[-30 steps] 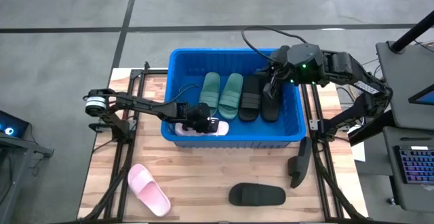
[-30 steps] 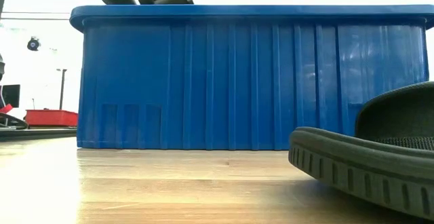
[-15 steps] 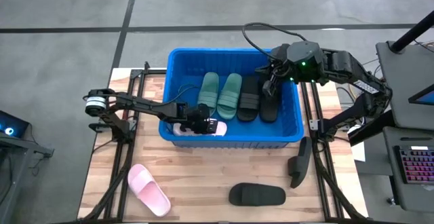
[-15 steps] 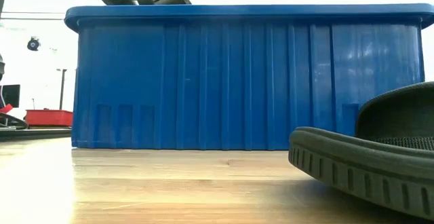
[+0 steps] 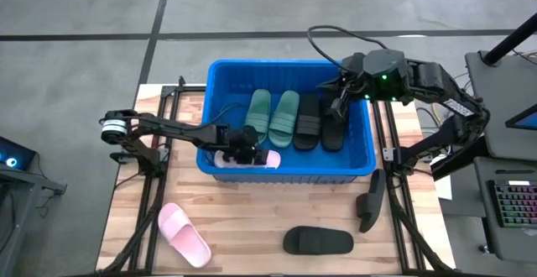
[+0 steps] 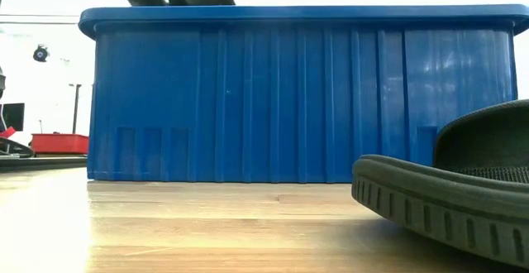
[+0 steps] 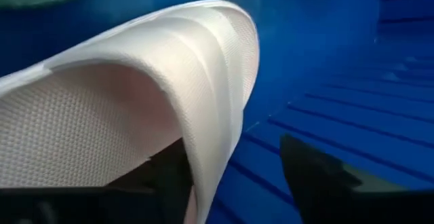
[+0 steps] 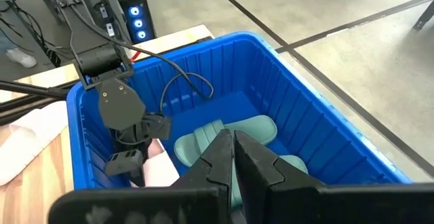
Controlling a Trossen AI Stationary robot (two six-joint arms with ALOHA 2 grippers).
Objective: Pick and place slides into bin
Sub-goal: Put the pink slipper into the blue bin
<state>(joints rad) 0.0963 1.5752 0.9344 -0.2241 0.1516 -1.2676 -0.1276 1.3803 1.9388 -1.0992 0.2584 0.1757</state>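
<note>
1. Bin (image 5: 220, 70): large bright blue tub with ribbed walls and rolled rim, set at the far middle of the surface (image 5: 252, 227); risk – an arm brushing the rim on withdrawal could shove the bin
2. Slides in bin: two sage green slides (image 5: 273, 117) and two black slides (image 5: 321, 122) lie side by side on the bin floor
3. Pink slide in bin (image 5: 252, 159): light pink foam with wide textured strap, lying against the near wall; risk – its strap sits between the left tool's fingers, so lifting away may snag it and drag it back out
4. Pink slide on surface (image 5: 185, 235): near left corner, outside the bin
5. Black slide on surface (image 5: 317, 241): near middle, outside the bin
6. Left tool (image 5: 243, 147): low in the bin over the pink slide, fingers (image 7: 312, 176) parted either side of the strap; grip released
7. Right tool (image 5: 340, 109): above the bin's right end, clenched, empty
</note>
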